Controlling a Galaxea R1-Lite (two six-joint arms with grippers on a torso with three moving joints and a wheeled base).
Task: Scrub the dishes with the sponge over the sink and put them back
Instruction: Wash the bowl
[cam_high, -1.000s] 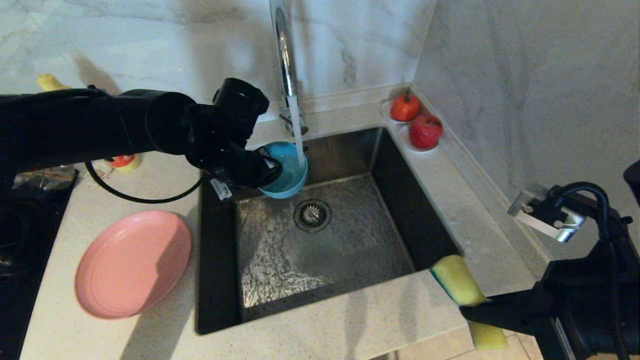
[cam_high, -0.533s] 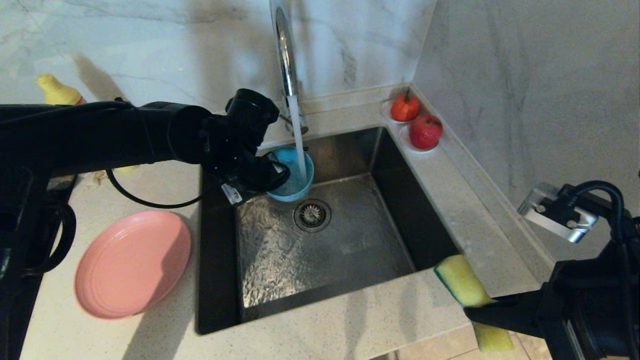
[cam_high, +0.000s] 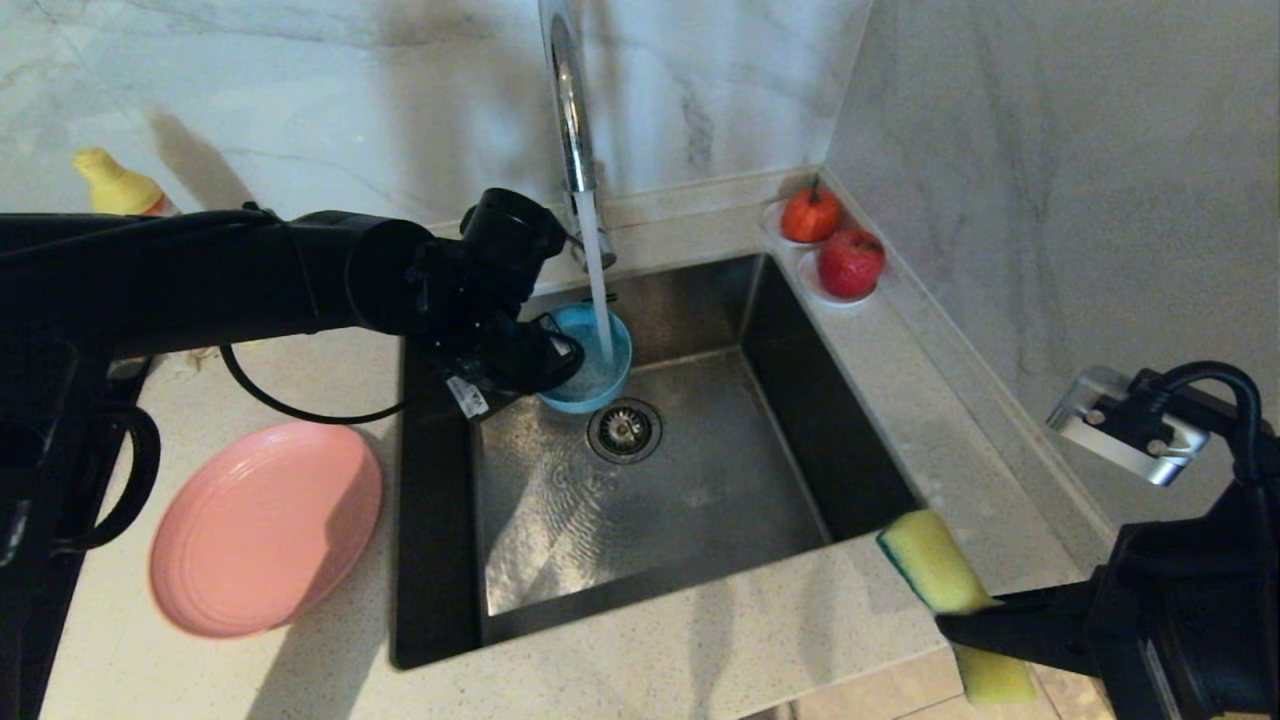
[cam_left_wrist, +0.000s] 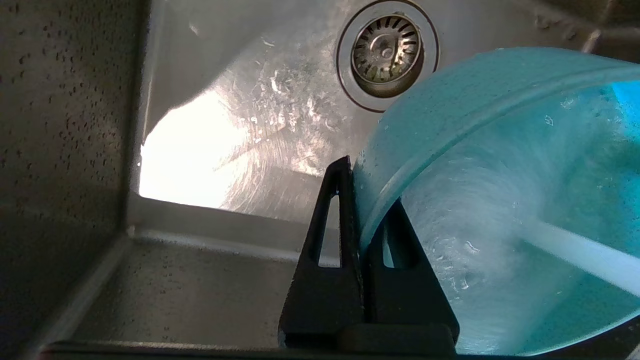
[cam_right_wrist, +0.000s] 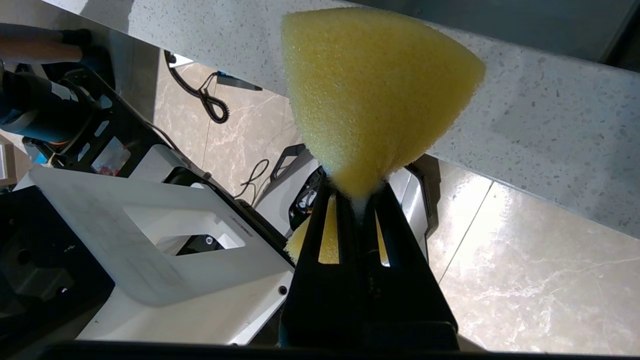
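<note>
Head view shows the rinse step under way: the square steel sink (cam_high: 640, 470), its floor wet and shining around the round drain strainer (cam_high: 624, 430), takes a stream from the tall chrome tap (cam_high: 567, 110). On the speckled stone counter to its left lies the wide, shallow matte pink plate (cam_high: 265, 525), untouched. The left gripper (cam_high: 560, 355) is clamped on the rim of the small, deep teal bowl (cam_high: 598, 362), one finger inside and one outside, holding it tilted under the water above the drain. The right gripper (cam_high: 975, 625) waits past the sink's near right corner, pinching the yellow foam sponge (cam_high: 930, 562) at its waist. Scrubbing probably comes next, which calls for bringing sponge and bowl together over the sink.
</note>
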